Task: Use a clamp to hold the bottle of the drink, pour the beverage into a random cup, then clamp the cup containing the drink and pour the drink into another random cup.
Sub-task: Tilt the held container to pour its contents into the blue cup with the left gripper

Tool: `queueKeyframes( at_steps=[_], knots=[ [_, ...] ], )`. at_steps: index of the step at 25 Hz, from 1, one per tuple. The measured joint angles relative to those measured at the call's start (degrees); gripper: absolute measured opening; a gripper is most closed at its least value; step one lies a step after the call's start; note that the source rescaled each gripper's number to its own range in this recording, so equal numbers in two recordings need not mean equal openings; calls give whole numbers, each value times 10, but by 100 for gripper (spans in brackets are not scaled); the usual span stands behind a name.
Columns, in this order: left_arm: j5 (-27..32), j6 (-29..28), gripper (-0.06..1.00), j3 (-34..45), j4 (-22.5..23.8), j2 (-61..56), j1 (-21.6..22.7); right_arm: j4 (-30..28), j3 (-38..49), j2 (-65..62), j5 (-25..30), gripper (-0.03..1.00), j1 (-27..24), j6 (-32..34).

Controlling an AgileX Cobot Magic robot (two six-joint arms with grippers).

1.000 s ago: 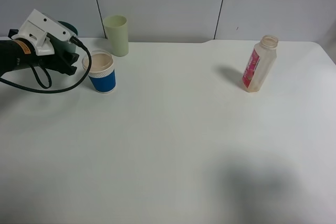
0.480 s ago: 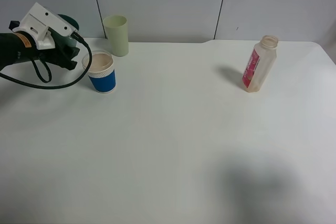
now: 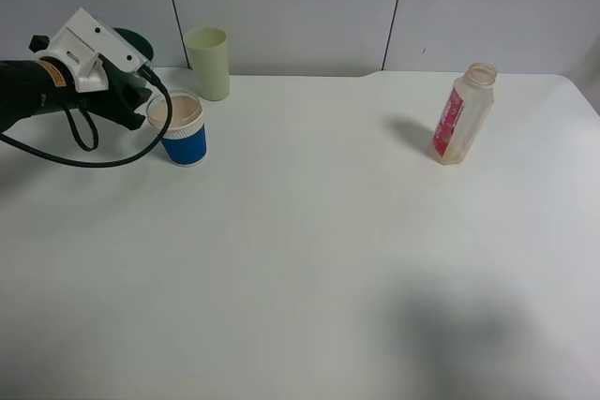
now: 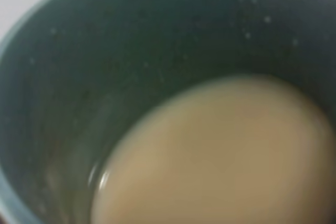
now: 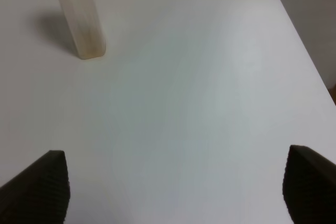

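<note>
**Item: teal cup** (image 3: 134, 42), the one carrying the beverage (image 4: 226, 156).
- Location: raised off the tabletop (image 3: 309, 259) at its far left, just beside the blue paper cup (image 3: 181, 128). From the high camera you see only its dark rim behind the wrist housing.
- Contents: the left wrist camera looks straight into the dark green interior, where the milky liquid pools toward one side, so judge the cup tilted.
- Handling: expect a stiff, smooth, light plastic wall with shifting liquid weight. It is likely slippery, so take it by the side wall below the rim and tip slowly.

**Item: left end effector** (image 3: 129, 105).
- State: closed. It appears clamped on the teal cup, though the housing hides the contact itself.

**Item: right end effector** (image 5: 173, 192).
- State: pads (image 5: 37, 187) well apart, holding nothing, above bare tabletop.

**Item: bottle** (image 3: 462, 114).
- Location: upright at the far right, uncapped, well apart from the cups.
</note>
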Motion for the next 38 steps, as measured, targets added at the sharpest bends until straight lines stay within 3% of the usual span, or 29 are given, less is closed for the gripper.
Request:
queueKeyframes(
  at_steps=[18, 38],
  knots=[
    [1, 62, 0, -3, 0, 1, 0, 0, 0, 0, 0, 67, 0, 0],
    [12, 75, 0, -25, 10, 2, 0, 0, 0, 0, 0, 67, 0, 0]
  ],
)
